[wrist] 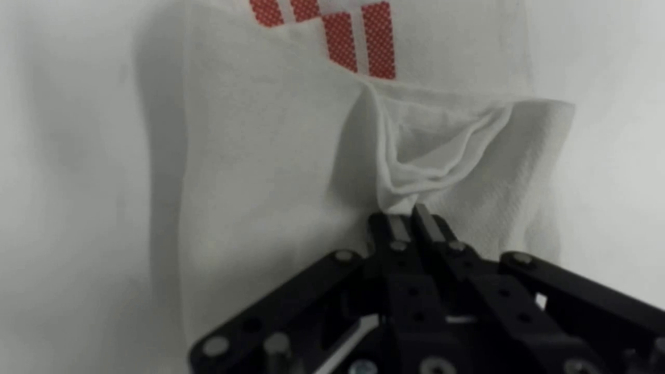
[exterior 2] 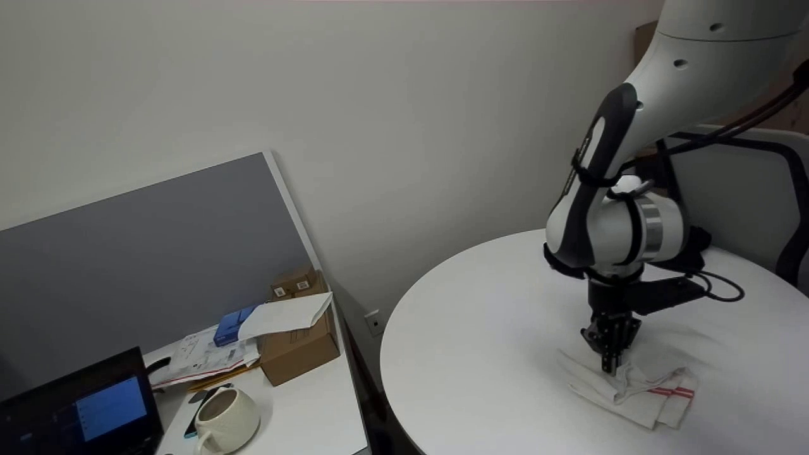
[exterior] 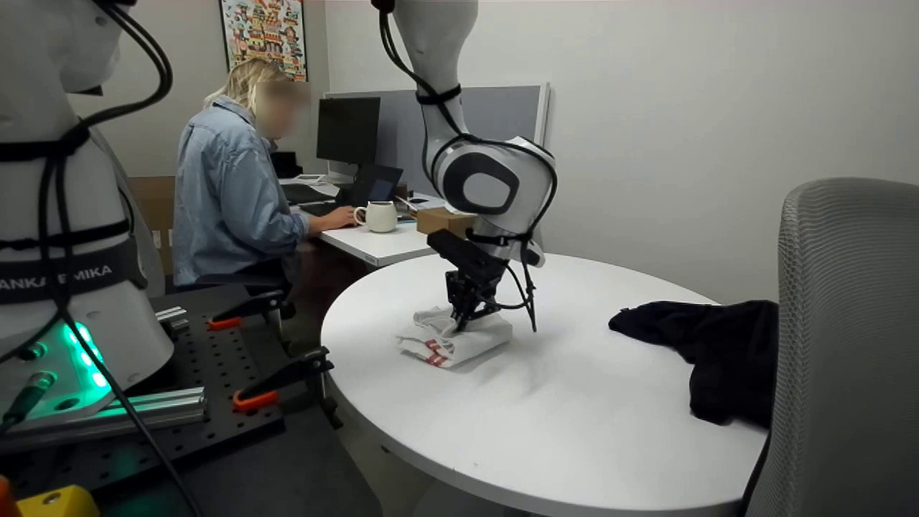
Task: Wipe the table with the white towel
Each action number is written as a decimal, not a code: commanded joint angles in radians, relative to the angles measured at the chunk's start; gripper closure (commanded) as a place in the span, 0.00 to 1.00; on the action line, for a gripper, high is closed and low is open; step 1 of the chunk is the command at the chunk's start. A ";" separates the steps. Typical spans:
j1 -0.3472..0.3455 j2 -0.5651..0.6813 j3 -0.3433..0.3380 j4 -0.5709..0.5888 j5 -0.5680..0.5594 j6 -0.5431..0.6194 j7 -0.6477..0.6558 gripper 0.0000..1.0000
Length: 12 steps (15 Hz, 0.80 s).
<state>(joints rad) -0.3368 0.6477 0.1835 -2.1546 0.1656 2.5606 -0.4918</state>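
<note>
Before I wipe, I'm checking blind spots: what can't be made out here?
Tabletop beneath the white towel: covered by it, in all views.
Towel, wrist view: lower part behind the hand, upper part past the top edge.
Dark cloth, in an exterior view: part hidden by the chair.
Person's face, in an exterior view: blurred.

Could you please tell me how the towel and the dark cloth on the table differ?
The towel is white with red stripes; the dark cloth looks nearly black. The towel is folded, gripped by the tool; the dark cloth lies rumpled, away from it. Both rest on the table.
</note>
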 commanded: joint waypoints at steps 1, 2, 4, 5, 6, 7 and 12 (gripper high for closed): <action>0.061 0.033 0.010 0.008 -0.007 0.017 0.002 0.68; 0.080 0.020 -0.005 0.003 -0.022 0.015 0.011 0.60; 0.094 0.001 -0.018 -0.010 -0.031 0.017 0.016 0.45; 0.096 -0.010 -0.019 -0.017 -0.029 0.017 0.019 0.39; 0.099 -0.021 -0.020 -0.026 -0.027 0.018 0.023 0.31; 0.104 -0.047 -0.020 -0.041 -0.023 0.016 0.038 0.24; 0.138 -0.233 -0.028 -0.123 0.004 -0.011 0.157 0.00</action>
<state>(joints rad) -0.2354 0.5690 0.1745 -2.1897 0.1556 2.5610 -0.4124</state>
